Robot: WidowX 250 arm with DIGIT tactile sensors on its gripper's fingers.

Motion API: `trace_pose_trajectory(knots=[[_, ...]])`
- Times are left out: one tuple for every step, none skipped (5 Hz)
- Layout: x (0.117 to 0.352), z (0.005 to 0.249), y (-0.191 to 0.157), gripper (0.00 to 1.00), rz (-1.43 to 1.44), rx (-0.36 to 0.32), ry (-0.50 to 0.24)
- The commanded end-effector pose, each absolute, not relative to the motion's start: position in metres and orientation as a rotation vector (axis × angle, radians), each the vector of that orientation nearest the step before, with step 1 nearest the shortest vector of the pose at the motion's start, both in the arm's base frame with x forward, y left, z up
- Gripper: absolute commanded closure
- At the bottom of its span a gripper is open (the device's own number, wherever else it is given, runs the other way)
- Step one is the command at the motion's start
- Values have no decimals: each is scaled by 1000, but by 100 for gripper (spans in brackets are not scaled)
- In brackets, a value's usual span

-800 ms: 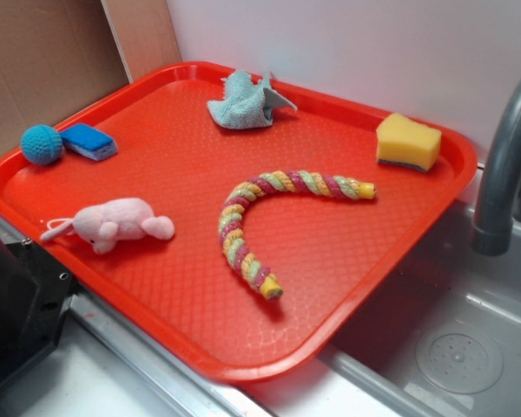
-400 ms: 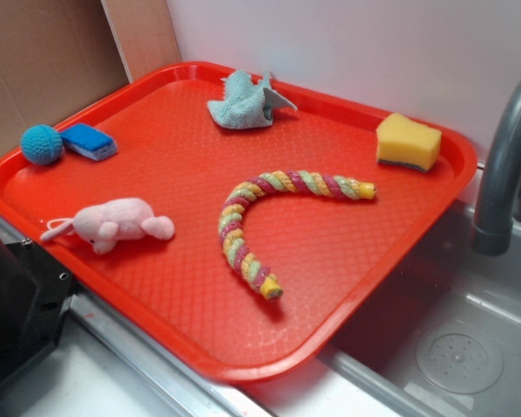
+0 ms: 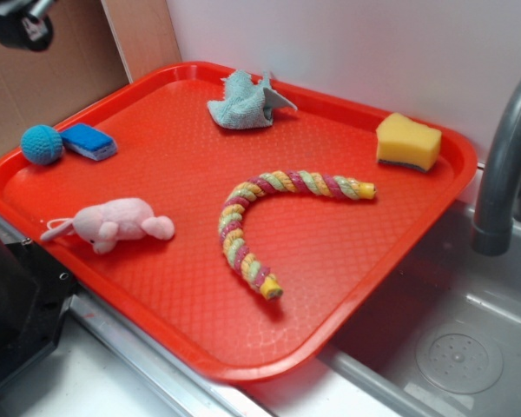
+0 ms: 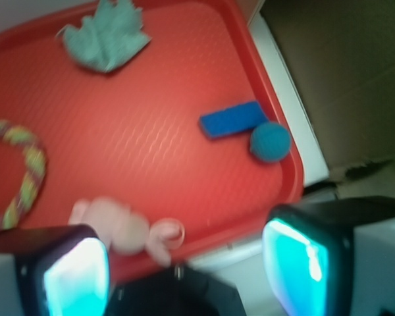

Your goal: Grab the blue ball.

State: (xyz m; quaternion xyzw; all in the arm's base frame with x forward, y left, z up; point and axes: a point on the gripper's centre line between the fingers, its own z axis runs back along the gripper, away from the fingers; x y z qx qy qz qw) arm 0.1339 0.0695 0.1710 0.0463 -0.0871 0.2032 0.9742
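Blue ball (image 3: 42, 144), teal and knitted, sits at the left edge of the exterior frame, on the red tray (image 3: 330, 261) by its left rim and touching the flat blue sponge (image 3: 89, 141) just to its right. In the wrist view the ball (image 4: 270, 141) shows right of centre, against the tray rim, with the blue sponge (image 4: 232, 119) at its upper left.

Nearest in the exterior view, lower left, a black block (image 3: 13, 304) stands beside the tray. On the tray, a pink plush mouse (image 3: 113, 222) lies left of centre, and a braided rope toy (image 3: 269, 217) curves through the middle. Farther back, a yellow sponge (image 3: 407, 142) sits at the upper right and a crumpled grey-green cloth (image 3: 243, 102) at the upper centre. A grey faucet (image 3: 508, 156) rises at the right edge over the sink (image 3: 460, 347).

The gripper (image 4: 184, 263) fills the bottom of the wrist view, its two pads spread wide apart with nothing between them. In the exterior view only a dark part of the arm (image 3: 22, 22) shows at the upper left corner, well above the ball.
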Motion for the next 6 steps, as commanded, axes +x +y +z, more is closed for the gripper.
trace_pose_trajectory(knots=[[136, 127, 132, 0, 849, 142, -285], [138, 96, 150, 0, 999, 110, -247], [140, 74, 165, 0, 1039, 110, -202], [144, 56, 174, 0, 1037, 104, -192], [145, 47, 177, 0, 1033, 101, -189], [139, 46, 178, 100, 1003, 90, -211]])
